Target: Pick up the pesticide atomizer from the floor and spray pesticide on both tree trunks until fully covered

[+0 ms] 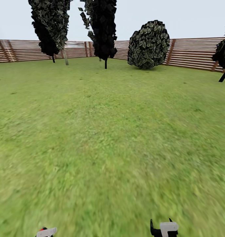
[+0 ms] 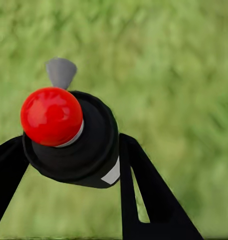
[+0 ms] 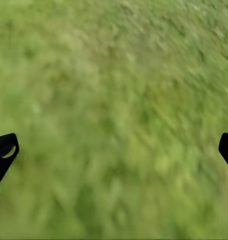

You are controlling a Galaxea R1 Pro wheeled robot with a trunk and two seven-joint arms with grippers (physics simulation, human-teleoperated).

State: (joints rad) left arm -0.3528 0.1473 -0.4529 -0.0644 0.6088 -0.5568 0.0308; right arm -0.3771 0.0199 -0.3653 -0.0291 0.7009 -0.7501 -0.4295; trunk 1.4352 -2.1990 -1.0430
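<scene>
- Green, blurry grass is filling most of the head view; this lawn (image 1: 102,138) is stretching away to a brown slatted fence (image 1: 194,52) that is ringing the garden under a pale sky.
- Dark growth is standing along the far edge: two near-black cypresses (image 1: 104,26), a rounded dark bush (image 1: 148,44) just before the fence, and another dark plant at the far right edge (image 1: 224,52); a pale thin trunk (image 1: 65,56) is showing beside the left cypress, but whether it is one of the two task trees I cannot tell.
- The left gripper (image 2: 68,165) is clamping the pesticide atomizer (image 2: 76,142) between its two black fingers (image 2: 144,195); the bottle is sitting squarely in the claw, its black body touching a finger on either side, its red cap (image 2: 51,116) and a grey nozzle tip (image 2: 60,72) pointing out past the fingertips over the grass (image 2: 174,75).
- In the head view a sliver of that red is peeking up at the bottom edge beside the left arm's white part (image 1: 46,232).
- The right gripper (image 3: 114,150) is hanging with its fingers spread wide apart, grasping nothing; blurred grass (image 3: 114,100) is lying between the black fingertips (image 3: 4,150); its white and black body (image 1: 165,228) is showing low in the head view.
</scene>
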